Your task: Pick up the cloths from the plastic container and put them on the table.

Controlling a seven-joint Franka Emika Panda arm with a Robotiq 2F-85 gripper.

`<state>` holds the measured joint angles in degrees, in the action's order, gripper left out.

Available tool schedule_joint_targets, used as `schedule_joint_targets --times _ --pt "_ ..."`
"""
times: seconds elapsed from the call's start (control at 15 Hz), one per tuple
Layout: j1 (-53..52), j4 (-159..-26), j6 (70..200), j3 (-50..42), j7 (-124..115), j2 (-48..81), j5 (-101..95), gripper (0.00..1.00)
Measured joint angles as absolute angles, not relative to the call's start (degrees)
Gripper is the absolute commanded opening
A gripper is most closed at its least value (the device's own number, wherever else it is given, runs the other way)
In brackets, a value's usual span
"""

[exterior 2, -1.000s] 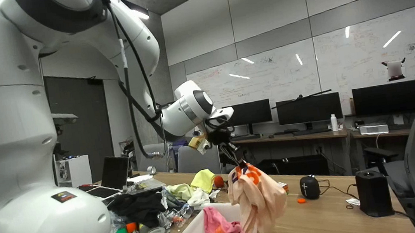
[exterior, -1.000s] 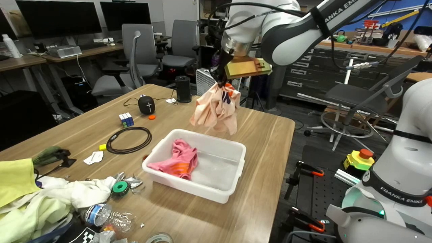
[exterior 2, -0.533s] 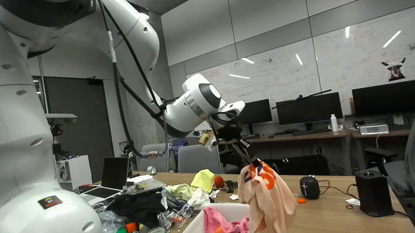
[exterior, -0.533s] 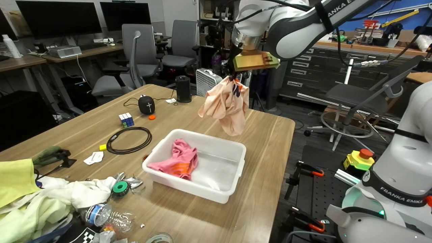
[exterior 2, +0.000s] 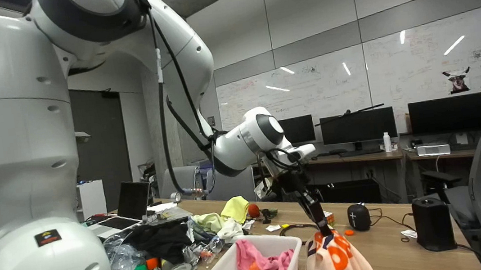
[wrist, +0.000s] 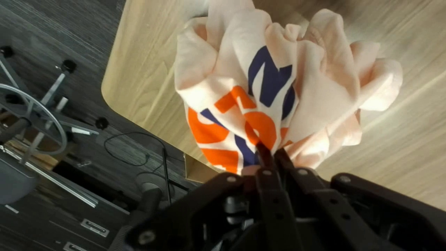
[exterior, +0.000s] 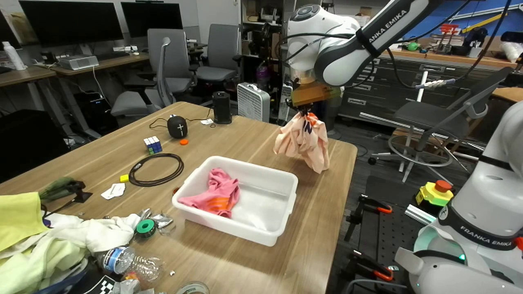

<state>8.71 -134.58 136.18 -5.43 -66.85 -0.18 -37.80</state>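
— Right of centre in an exterior view, beyond the container [exterior: 265,204] and to its right, the peach cloth [exterior: 304,141] hangs in a loose bunch over the table [exterior: 318,204]. Low in the wrist view you have the gripper [wrist: 273,151] clenched on it, beside the orange and dark blue print.

— Whether the lowest folds touch the table, you can't tell from these views. Expect it to be light and limp, more likely to swing than to strain your grip.

— So you'd do well to lower it until the fabric slumps, and let go only then. (Mind the table corner, right of the cloth in that exterior view: a trailing fold could drape over it.)

— After that you'd want the pink cloth [exterior: 222,190], crumpled in the left half of the container.

— There, take a raised ridge near the middle of the heap; it looks soft and should gather easily. Reach too close to the wall and you may knock the rim; pinch too shallow and the fabric could slip out.
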Motion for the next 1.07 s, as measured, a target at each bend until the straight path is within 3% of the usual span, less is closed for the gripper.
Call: schedule_joint_targets --times 0.6,1.07 --pt "6.8 -133.71 133.68 -5.58 -67.01 2.18 -36.88 0.98" --pt "2.11 -134.42 133.22 -1.64 -62.94 -2.72 -36.81 1.0"
